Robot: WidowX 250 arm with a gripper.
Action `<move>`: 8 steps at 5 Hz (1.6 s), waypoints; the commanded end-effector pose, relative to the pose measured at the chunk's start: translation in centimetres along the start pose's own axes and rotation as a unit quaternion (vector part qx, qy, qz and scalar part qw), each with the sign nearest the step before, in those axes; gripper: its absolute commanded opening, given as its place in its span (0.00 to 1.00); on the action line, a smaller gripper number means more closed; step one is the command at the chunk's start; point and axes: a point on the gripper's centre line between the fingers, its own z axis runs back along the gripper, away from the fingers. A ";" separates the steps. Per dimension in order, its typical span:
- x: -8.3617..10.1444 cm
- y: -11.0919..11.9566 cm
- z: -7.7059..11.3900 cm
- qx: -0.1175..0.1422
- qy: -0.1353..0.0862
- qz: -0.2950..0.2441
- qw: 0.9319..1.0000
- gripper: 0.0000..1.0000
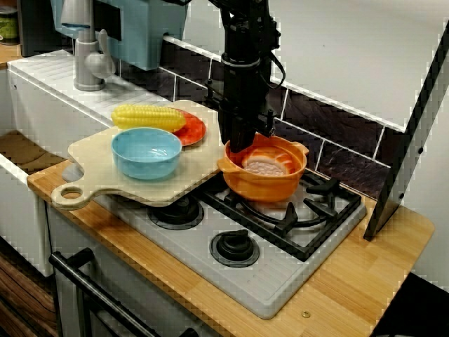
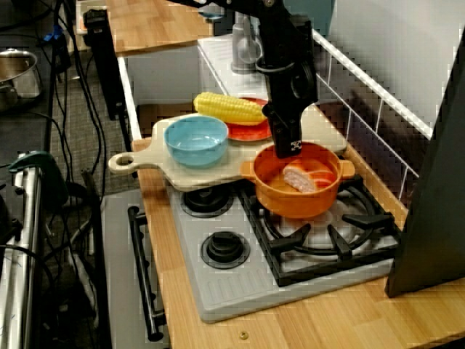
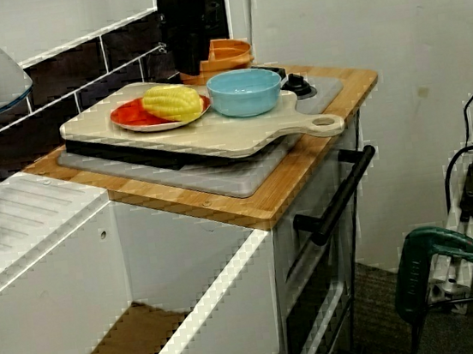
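Black blocky arm point(image 1: 242, 77) with looped black cable point(image 1: 280, 69), small white mark on the tool point(image 2: 289, 150)

Bowl point(image 1: 146, 152), corn point(image 1: 149, 117) on board point(image 1: 90, 160); pot point(image 1: 265, 185) just beside.

One pot point(image 1: 264, 188), one bowl point(image 1: 146, 167), one corn cob point(image 1: 149, 117), one plate point(image 1: 196, 132), one cutting board point(image 1: 97, 150)

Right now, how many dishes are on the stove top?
3: a blue bowl and a red plate under the corn, both on the cutting board; an orange pot on the grate.
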 end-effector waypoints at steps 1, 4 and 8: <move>-0.1 0.6 3.3 -0.012 -0.034 0.004 0.999 0.00; -0.2 0.7 4.8 -0.033 -0.043 0.008 0.998 0.00; -0.3 1.1 6.8 -0.057 -0.054 0.018 0.997 0.00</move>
